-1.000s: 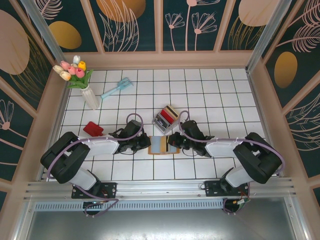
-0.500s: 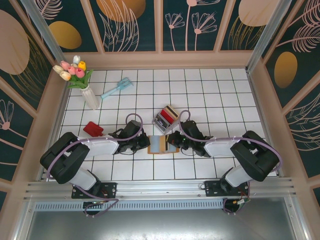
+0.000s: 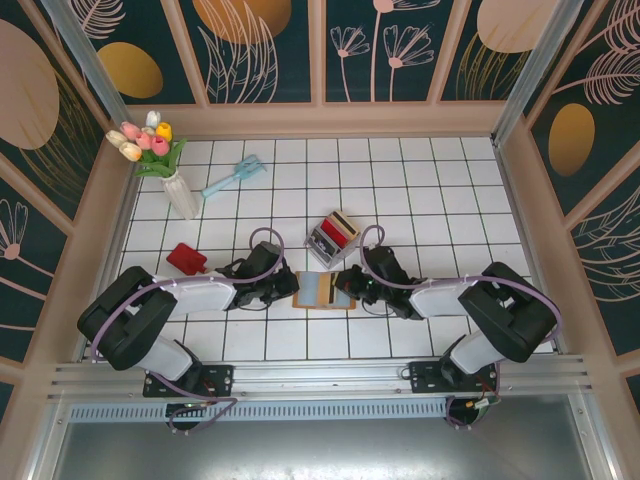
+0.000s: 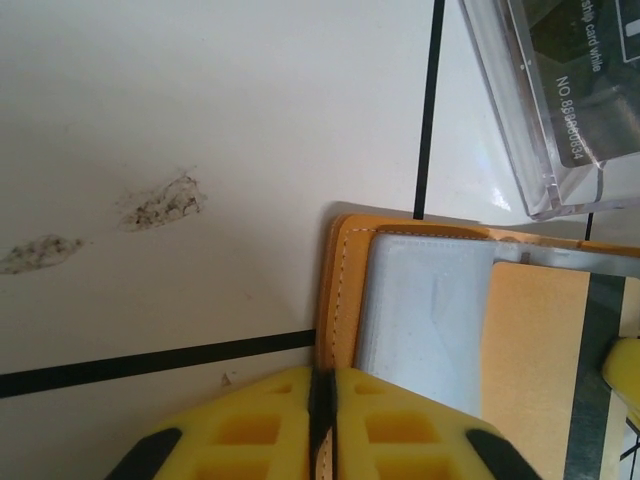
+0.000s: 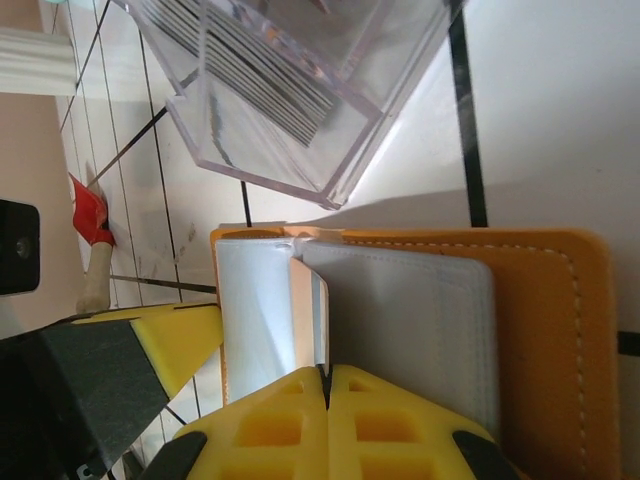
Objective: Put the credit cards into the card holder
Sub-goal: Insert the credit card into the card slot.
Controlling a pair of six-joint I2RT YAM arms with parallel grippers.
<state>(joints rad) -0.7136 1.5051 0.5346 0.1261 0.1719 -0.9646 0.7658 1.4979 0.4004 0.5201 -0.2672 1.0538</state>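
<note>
The card holder [image 3: 312,296], an orange-brown leather wallet with light blue lining, lies open on the white tiles between both arms. My left gripper [image 3: 293,291] is shut on the card holder's stitched left edge [image 4: 345,290], with the yellow fingertips [image 4: 270,420] pressed together on the leather. My right gripper [image 5: 325,378] is shut on a thin tan credit card [image 5: 305,310]. That card stands edge-on between the blue pockets [image 5: 420,320]. More credit cards [image 3: 335,232] stand in a clear tray behind the wallet. A red spatula [image 3: 186,259] lies apart on the left.
The clear plastic tray [image 5: 290,110] sits just beyond the wallet's far edge, close to both grippers. At the back left are a white vase of tulips [image 3: 160,160] and a light blue brush [image 3: 233,177]. Wooden walls enclose the tiled floor.
My right gripper has turned slightly over the open wallet with the tan card. The left gripper has stayed pinched on the wallet's edge.
</note>
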